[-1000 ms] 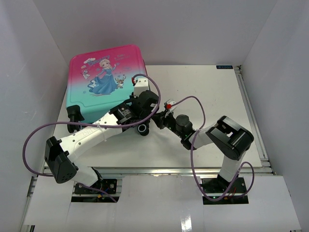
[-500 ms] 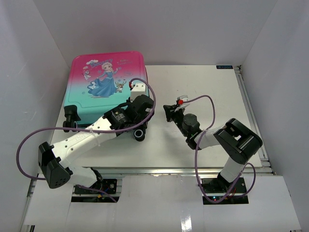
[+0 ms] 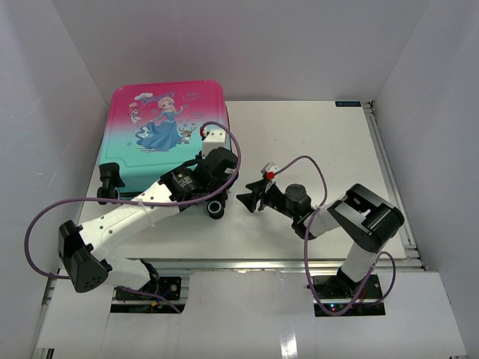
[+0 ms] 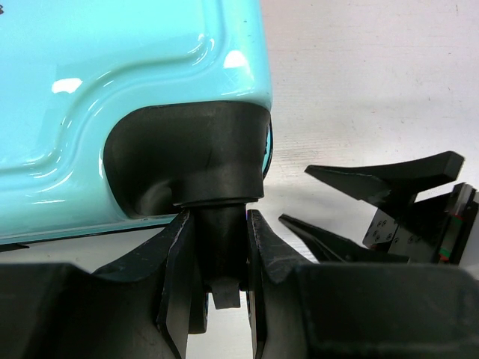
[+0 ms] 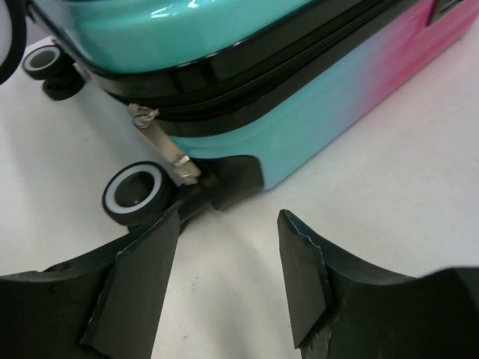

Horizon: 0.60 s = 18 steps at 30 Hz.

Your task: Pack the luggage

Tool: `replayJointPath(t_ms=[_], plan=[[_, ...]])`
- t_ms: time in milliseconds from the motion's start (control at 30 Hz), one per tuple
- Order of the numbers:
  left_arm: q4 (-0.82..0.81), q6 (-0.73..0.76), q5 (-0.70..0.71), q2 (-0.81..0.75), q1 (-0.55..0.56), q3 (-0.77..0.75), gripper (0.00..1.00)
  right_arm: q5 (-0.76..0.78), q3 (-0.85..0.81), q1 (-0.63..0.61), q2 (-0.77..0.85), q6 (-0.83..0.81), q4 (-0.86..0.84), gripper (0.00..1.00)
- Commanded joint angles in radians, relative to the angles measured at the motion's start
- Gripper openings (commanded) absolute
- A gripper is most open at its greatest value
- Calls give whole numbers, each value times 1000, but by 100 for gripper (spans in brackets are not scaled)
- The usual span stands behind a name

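The white table (image 3: pixel 337 142) carries the closed luggage (image 3: pixel 161 127) at its far-left corner.

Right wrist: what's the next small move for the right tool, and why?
Probably nudge the right tool forward-left onto the zipper pull and close. Its jaws stand open just short of it, the luggage looks zipped shut, and the left tool clamps a wheel stem, steadying it.

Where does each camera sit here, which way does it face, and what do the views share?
Top external: above and behind the bases, looking down on the table; left arm, right arm and the luggage show.
Left wrist: faces the luggage's teal corner; left gripper shut on its caster.
Right wrist: faces the luggage's zipped side; right gripper open.
Shared: both wrist views show that wheeled corner.
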<state>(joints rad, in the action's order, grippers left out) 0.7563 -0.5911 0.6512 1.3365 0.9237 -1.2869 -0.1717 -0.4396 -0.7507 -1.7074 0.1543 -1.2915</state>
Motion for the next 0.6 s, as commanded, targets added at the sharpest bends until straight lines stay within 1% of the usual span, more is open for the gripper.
replayJointPath(t_ms=[0, 33, 200, 467, 567], plan=[[-120, 35, 48, -67, 6, -77, 0, -118, -21, -15, -33, -1, -353, 65], [-123, 36, 47, -65, 6, -78, 0, -121, -20, -22, -41, 1, -375, 67], [-128, 36, 43, -55, 6, -75, 0, -95, -57, -50, -79, 10, -402, 70], [-133, 51, 42, -49, 6, -96, 0, -12, -131, -81, -108, -2, -389, 72], [-133, 57, 42, -50, 6, -98, 0, -4, -152, -88, -114, 1, -390, 72]])
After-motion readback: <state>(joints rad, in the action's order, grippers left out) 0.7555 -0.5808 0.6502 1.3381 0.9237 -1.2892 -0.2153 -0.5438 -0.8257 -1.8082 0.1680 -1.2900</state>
